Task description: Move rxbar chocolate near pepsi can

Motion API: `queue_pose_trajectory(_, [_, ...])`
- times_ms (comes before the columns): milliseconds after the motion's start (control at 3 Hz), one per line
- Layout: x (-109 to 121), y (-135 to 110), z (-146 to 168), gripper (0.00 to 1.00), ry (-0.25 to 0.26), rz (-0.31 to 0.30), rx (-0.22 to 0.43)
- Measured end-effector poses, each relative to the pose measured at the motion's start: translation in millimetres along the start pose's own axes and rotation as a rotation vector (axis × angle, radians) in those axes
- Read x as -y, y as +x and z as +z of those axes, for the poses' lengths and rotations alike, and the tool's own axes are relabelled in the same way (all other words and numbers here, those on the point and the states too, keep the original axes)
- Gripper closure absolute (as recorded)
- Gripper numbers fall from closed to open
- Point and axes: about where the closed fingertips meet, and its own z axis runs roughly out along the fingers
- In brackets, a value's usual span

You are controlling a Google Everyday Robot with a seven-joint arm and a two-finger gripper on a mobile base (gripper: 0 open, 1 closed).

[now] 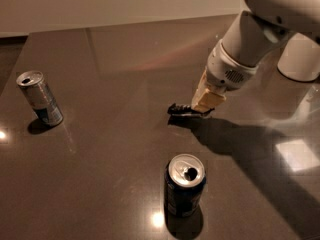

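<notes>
The rxbar chocolate [184, 110], a small flat black bar, sits just above the dark table near its middle and sticks out to the left of my gripper. My gripper [204, 105], with tan fingers [207, 100] on a white arm coming from the upper right, is shut on the bar's right end. The pepsi can [184, 185], dark blue with a silver top, stands upright near the front, below and slightly left of the bar, about a can's height away.
A slimmer silver-and-blue can [40, 98] stands upright at the left. A white rounded object [300, 58] stands at the right edge behind the arm. The dark glossy table [115, 149] ends at a pale wall at the back.
</notes>
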Motion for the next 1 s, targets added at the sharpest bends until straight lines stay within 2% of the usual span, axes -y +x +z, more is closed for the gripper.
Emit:
queue_pose_trajectory(667, [-61.0,19.3,-19.7,1.00,-0.077,-0.149,0.022])
queue_pose_trajectory(1000, [-82.3,26.2,-20.3,0.86,-0.114,-0.180,0.028])
